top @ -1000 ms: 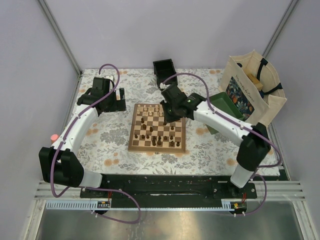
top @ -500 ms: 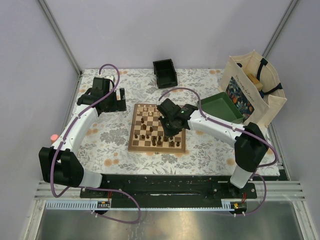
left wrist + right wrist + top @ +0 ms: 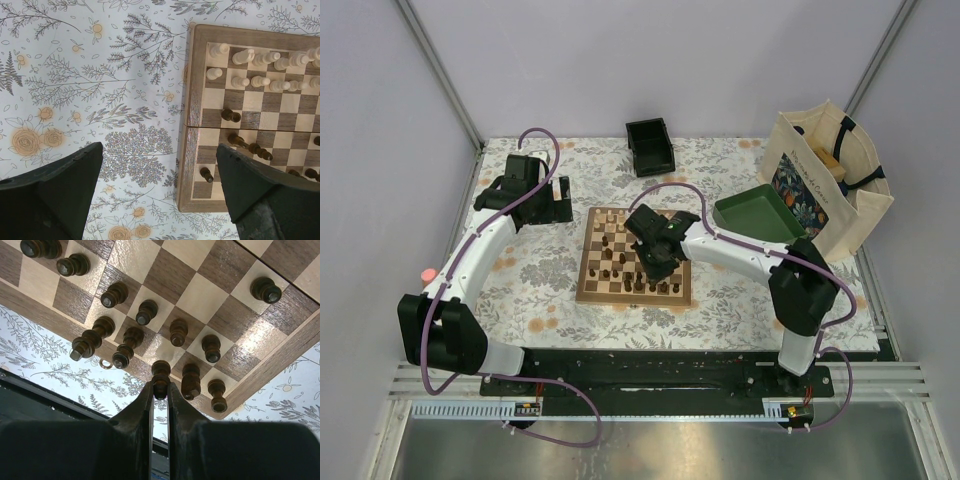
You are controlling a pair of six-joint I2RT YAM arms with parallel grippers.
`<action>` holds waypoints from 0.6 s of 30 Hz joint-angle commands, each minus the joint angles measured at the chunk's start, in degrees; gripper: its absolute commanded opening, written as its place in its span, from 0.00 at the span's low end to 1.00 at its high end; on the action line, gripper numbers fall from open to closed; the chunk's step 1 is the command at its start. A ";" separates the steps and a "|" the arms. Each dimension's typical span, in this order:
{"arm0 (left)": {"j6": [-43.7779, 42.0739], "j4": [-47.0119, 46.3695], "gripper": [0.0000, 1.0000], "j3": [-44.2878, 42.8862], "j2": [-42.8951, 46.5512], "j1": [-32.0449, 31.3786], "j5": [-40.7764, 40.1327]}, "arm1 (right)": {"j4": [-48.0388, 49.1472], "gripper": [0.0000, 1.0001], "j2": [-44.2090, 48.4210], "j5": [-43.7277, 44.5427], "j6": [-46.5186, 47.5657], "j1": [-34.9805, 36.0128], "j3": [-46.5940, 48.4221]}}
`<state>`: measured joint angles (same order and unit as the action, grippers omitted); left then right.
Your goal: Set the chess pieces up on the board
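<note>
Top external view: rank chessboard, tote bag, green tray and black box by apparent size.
1. Cream fabric tote bag: looks largest; the bag stands upright, nearer the camera.
2. Checkered wooden chessboard.
3. Green square tray.
4. Small black box.

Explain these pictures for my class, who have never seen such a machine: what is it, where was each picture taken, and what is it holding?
Two robot arms are bolted at the near edge of a table with a flowered cloth. One picture looks down from above; the other two come from a camera on each wrist. On the table lie a chessboard with chess pieces, a black box, a green tray and a cloth bag. The right arm's fingers are closed on a dark piece at the board's near edge. The left arm's fingers are open, holding nothing, beside the board.
</note>
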<state>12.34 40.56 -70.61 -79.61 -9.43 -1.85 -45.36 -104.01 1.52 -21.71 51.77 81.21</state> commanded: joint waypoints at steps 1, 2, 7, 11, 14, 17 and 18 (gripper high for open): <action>0.14 -1.88 0.99 0.12 -0.02 0.03 1.06 | -0.78 0.12 -0.32 1.47 1.32 0.70 2.73; 0.14 -1.88 0.99 0.21 -0.02 0.11 1.06 | -0.78 0.12 -0.58 1.38 1.41 0.70 2.90; 0.14 -1.88 0.99 0.12 -0.10 0.11 1.14 | -0.95 0.13 -1.81 1.47 1.85 0.88 3.43; 0.14 -1.88 0.99 0.03 -0.10 0.11 1.23 | -0.87 0.13 -2.43 1.65 2.11 0.88 3.78; 0.05 -1.88 0.99 0.12 -0.02 0.03 1.32 | -0.87 0.14 -2.78 1.56 2.20 0.88 3.87; 0.05 -1.88 0.99 0.12 0.07 0.03 1.32 | -0.87 0.19 -2.96 1.21 2.47 0.88 3.96; 0.05 -1.88 0.99 0.21 0.07 0.03 1.41 | -0.78 0.22 -2.87 0.94 2.73 0.88 3.96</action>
<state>12.34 40.56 -70.61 -79.68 -9.43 -1.65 -46.33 -106.96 2.09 -20.21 51.88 82.91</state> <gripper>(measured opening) 0.988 0.187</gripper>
